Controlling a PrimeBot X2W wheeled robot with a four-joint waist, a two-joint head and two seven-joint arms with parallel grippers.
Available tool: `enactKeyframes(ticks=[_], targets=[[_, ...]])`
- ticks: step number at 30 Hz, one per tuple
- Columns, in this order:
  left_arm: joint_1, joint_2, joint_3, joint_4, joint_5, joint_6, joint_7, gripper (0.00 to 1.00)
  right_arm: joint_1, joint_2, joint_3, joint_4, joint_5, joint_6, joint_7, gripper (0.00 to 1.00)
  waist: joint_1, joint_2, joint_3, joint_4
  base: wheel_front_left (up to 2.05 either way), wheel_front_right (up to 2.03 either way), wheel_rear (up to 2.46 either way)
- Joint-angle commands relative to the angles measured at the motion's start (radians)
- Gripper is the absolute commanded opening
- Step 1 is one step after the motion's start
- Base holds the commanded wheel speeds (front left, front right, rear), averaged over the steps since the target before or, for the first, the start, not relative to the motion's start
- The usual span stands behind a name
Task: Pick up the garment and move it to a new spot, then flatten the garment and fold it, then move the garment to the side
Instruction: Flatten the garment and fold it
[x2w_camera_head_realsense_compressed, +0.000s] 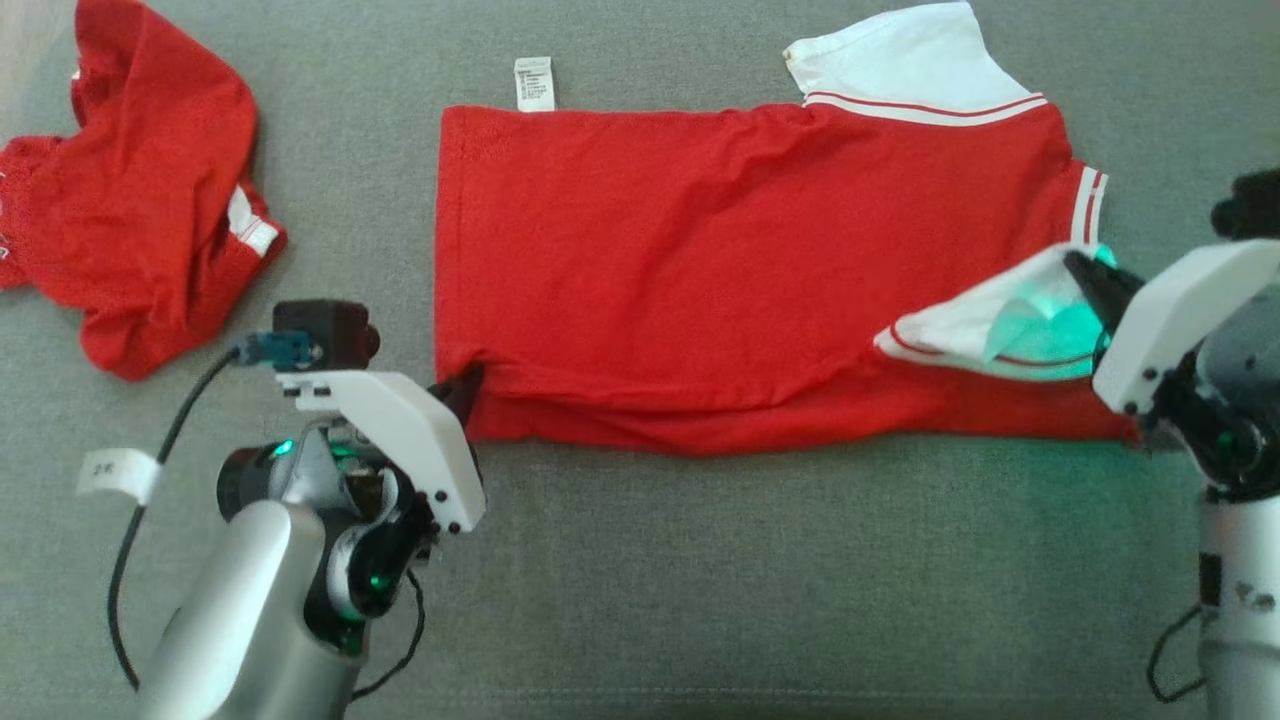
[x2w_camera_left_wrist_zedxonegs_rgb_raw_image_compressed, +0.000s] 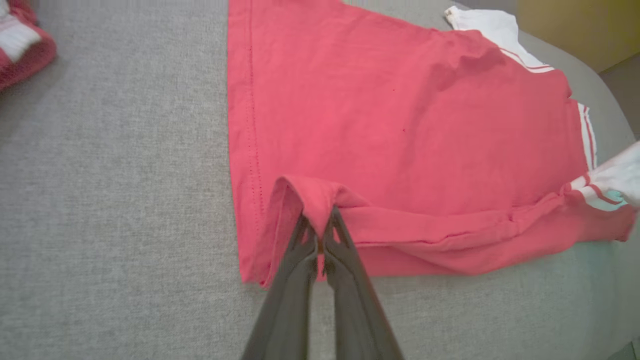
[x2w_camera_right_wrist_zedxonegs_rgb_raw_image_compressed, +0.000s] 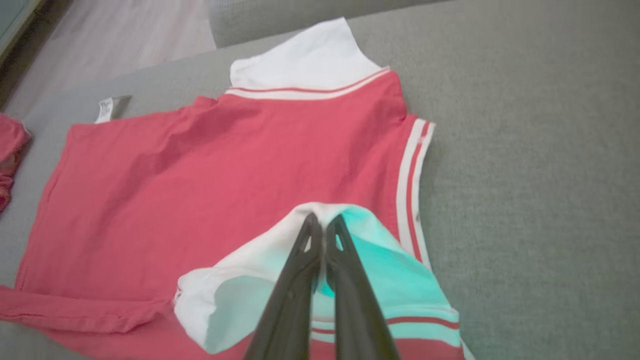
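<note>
The red garment (x2w_camera_head_realsense_compressed: 720, 270), centre-frame on the grey surface (x2w_camera_head_realsense_compressed: 700, 580), is pinched at its lower-left hem (x2w_camera_head_realsense_compressed: 490, 420) by the left hand (x2w_camera_head_realsense_compressed: 462, 392) and at its white sleeve (x2w_camera_head_realsense_compressed: 950, 325) by the right hand (x2w_camera_head_realsense_compressed: 1082, 268), presumably for folding.

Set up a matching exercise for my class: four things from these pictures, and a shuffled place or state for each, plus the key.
Column 1
1. dark-fingered left gripper
2. dark-fingered right gripper
3. crumpled red garment
4. small white care label

Column 2
A. bunched at the left of the grey fabric surface
B. shut on the white sleeve
C. shut on the red shirt's hem corner
D. sticking out past the red shirt's far edge

Pairs: 1-C, 2-B, 3-A, 4-D
</note>
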Motion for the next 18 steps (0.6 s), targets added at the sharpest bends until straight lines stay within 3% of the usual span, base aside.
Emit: enactKeyframes(ticks=[1,10,18], targets=[[-0.041,0.019,0.039,-0.046,-0.005,-0.005,0.003,0.00,-0.041,-0.011,0.018,-0.036,0.000,0.008,-0.010,0.00,0.0000,0.0000,-0.002,0.001,0.00,0.00,0.00],[-0.065,0.025,0.040,-0.047,-0.018,0.000,0.035,0.00,-0.060,-0.018,0.032,0.008,0.005,0.008,-0.050,0.00,0.0000,0.0000,-0.008,0.005,0.00,0.00,0.00],[0.035,0.041,0.065,-0.122,-0.038,0.018,0.009,0.00,0.018,-0.046,0.054,-0.095,0.068,0.008,-0.051,0.00,0.0000,0.0000,-0.046,-0.010,0.00,0.00,0.00]])
